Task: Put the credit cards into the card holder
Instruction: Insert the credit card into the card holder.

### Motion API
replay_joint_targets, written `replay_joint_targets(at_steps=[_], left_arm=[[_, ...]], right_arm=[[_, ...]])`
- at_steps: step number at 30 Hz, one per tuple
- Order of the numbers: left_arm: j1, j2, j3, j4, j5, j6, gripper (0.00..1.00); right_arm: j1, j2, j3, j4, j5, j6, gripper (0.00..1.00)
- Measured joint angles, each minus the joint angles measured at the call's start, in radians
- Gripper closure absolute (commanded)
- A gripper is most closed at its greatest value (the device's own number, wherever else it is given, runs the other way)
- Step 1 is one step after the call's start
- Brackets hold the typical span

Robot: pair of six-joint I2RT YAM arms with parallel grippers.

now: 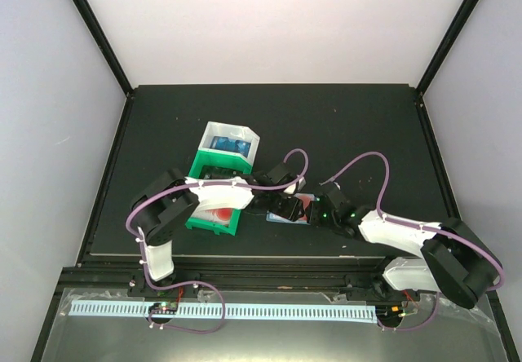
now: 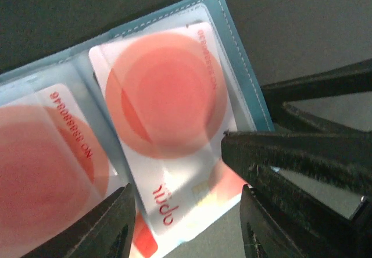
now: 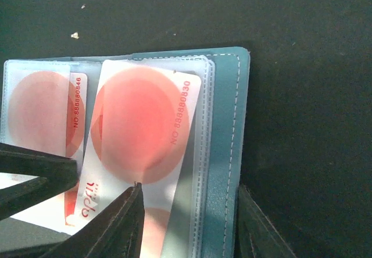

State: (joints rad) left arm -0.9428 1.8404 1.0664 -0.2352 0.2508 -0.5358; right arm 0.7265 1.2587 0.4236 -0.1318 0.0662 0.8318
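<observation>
I see the card holder [image 1: 284,218] lying open at frame centre in the top view, just right of the green bin [image 1: 210,222]. A red-and-white card [image 2: 168,95] sits partway in its right sleeve. My left gripper [image 2: 186,211] straddles the card's free end, half-wide; I can't tell if it is pinching. My right gripper [image 3: 189,205] is half-wide over the holder's right panel, clamping nothing.

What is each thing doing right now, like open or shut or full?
card holder: open, lying flat.
right-hand card: tilted, partly in a clear sleeve, end sticking out.
left-hand card: under its clear sleeve.
left gripper: jaws either side of the right-hand card's end; grip unclear.
right gripper: open, astride the holder's edge.
green bin: upright, something red inside.
white bin: upright, something blue inside.
</observation>
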Motion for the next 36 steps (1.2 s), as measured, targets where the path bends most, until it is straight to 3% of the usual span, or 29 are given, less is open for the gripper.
replay_joint_targets(at_steps=[12,18,31,36], left_arm=[[0.001,0.043,0.026,0.007,0.024,-0.010,0.62],[0.010,0.037,0.002,0.047,0.066,-0.023,0.62],[0.013,-0.157,-0.058,0.060,0.093,0.025,0.38],[0.023,-0.264,-0.136,0.062,0.027,0.009,0.40]], right_arm=[[-0.005,-0.013,-0.034,0.064,-0.024,-0.017,0.53],[-0.005,-0.023,-0.039,0.063,-0.025,-0.020,0.52],[-0.003,-0.179,0.031,-0.169,0.072,-0.014,0.46],[0.006,-0.174,0.079,-0.227,0.090,-0.017,0.47]])
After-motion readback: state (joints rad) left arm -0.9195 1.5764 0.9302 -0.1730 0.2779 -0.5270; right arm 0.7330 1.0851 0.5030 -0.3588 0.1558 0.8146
